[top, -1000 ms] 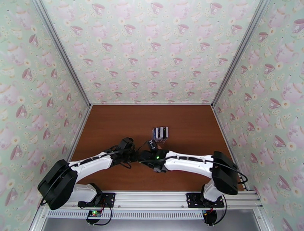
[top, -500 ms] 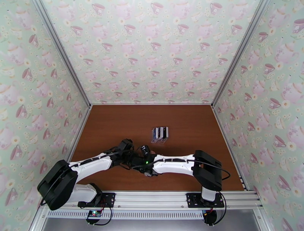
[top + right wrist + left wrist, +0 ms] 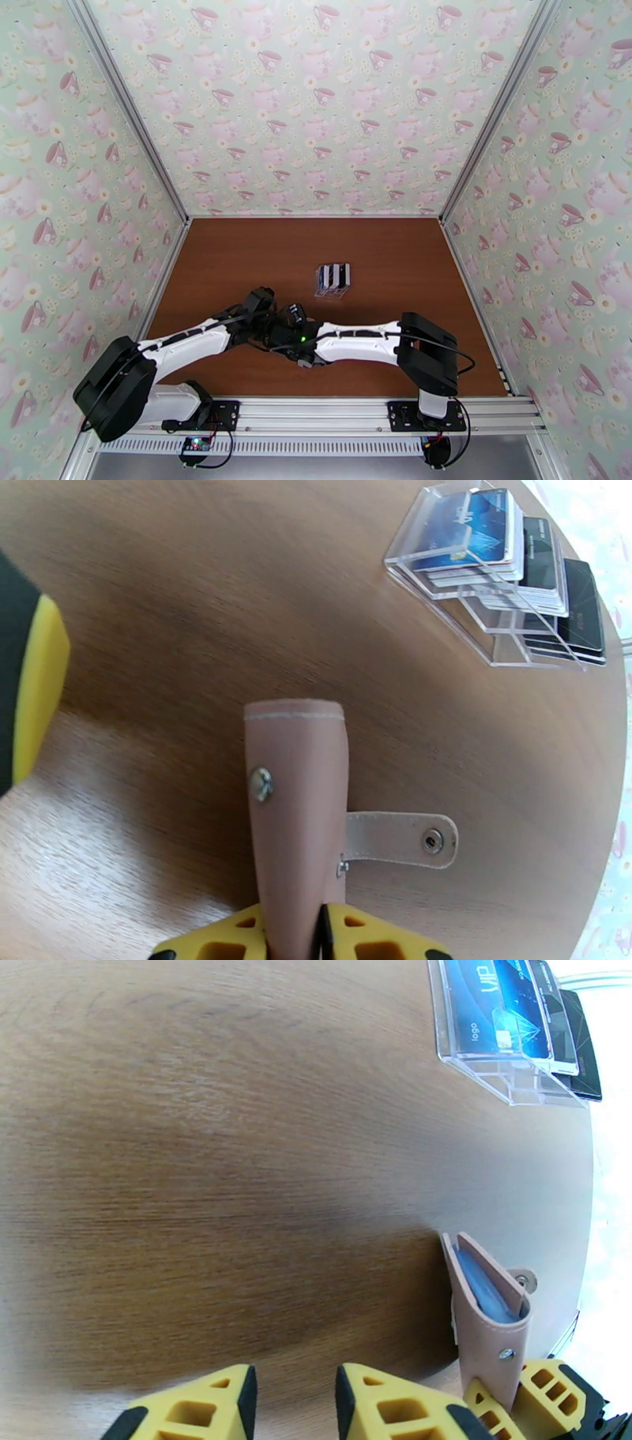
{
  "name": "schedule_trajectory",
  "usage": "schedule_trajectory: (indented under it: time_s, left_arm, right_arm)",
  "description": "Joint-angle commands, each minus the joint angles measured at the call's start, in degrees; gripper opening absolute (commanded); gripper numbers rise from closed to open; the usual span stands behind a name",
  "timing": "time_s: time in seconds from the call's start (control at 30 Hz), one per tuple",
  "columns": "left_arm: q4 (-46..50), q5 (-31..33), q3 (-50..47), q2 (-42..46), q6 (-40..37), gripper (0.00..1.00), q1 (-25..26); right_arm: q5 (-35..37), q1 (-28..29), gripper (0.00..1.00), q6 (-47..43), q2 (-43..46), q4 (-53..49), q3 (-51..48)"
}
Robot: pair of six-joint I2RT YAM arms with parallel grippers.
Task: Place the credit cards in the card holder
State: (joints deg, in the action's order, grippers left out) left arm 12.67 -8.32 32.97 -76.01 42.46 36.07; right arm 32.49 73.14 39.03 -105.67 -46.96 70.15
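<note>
Inside the clear rack (image 3: 502, 638) stand credit cards (image 3: 474, 527) (right tool (image 3: 296, 926) grips card holder (image 3: 296, 796)).

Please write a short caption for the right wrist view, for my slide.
Right gripper holds the pink card holder, snap tab undone, with credit cards in a clear rack beyond.

Item: clear rack (image 3: 330, 293) standing on brown table (image 3: 395, 253), holding black and white credit cards (image 3: 335, 275); left arm (image 3: 189, 343) and right arm (image 3: 355, 345) meeting just nearer.
</note>
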Motion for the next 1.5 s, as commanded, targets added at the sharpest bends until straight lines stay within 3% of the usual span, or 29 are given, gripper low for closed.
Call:
schedule_trajectory:
  time_s: [0.0, 0.3, 0.6, 1.03, 1.47]
  left_arm:
    - [0.7, 0.0, -1.1, 1.2, -0.1, 0.34, -0.3]
    - [1.0, 0.0, -1.0, 1.4, 0.0, 0.35, -0.4]
    - [0.2, -1.3, -0.4, 0.4, 0.4, 0.36, 0.9]
    - [-4.4, -1.1, 3.2, -5.7, 3.8, 0.36, 8.2]
    - [-4.1, -2.8, 10.5, -16.5, 1.4, 0.36, 9.5]
  right_arm:
    - [-3.0, 0.5, 0.24, 0.9, -1.2, 2.6, 0.5]
    - [-5.1, 0.5, 0.39, 0.5, -0.6, 4.9, -0.3]
    - [-6.0, -1.0, 0.40, 0.4, 4.3, 7.3, -3.0]
    - [-13.5, -12.5, 0.37, -1.1, 21.9, 14.1, -15.0]
    - [-18.7, -17.7, 0.36, -0.5, 26.7, 16.0, -20.2]
